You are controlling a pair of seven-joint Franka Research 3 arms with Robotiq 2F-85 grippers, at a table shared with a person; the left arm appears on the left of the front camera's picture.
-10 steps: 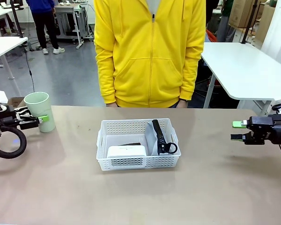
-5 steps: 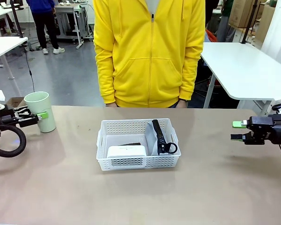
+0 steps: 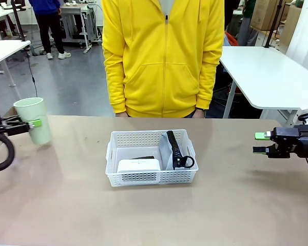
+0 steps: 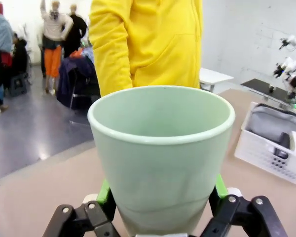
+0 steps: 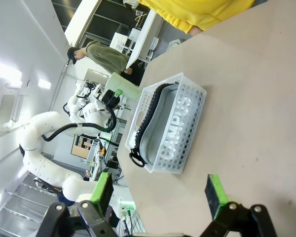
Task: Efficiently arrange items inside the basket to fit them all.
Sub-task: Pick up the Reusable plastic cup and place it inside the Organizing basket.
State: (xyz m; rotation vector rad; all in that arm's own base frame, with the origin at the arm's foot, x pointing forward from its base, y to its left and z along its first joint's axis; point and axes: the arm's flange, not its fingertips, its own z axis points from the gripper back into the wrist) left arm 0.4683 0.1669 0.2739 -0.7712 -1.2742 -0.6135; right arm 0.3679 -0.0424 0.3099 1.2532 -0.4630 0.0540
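The left gripper (image 3: 33, 124) is clamped on the pale green cup (image 3: 32, 120), its green pads pressed against the cup's lower wall on either side, as the left wrist view shows plainly (image 4: 160, 148); over the last second the cup has travelled outward toward the table's left edge and risen a little, so it now looks to hang clear of the table (image 3: 154, 215) rather than standing on it, though the contact line is hard to judge from the front; that reads as the pick being complete and the carry only beginning, with the cup farther from the basket (image 3: 151, 175) than it was. The basket sits mid-table in front of the person in the yellow jacket (image 3: 164, 56); inside it the small white box (image 3: 138, 165) lies at the near left, a dark sliver behind it is probably the black stapler (image 3: 142, 158), and the grey fabric pouch (image 3: 170, 151) stands on edge along the right side, ring pull toward the camera. The right gripper (image 3: 262, 142) has not moved; it hovers well to the right of the basket, fingers spread wide and holding nothing. The free room appears to be the far left corner, where the cup should go upright.
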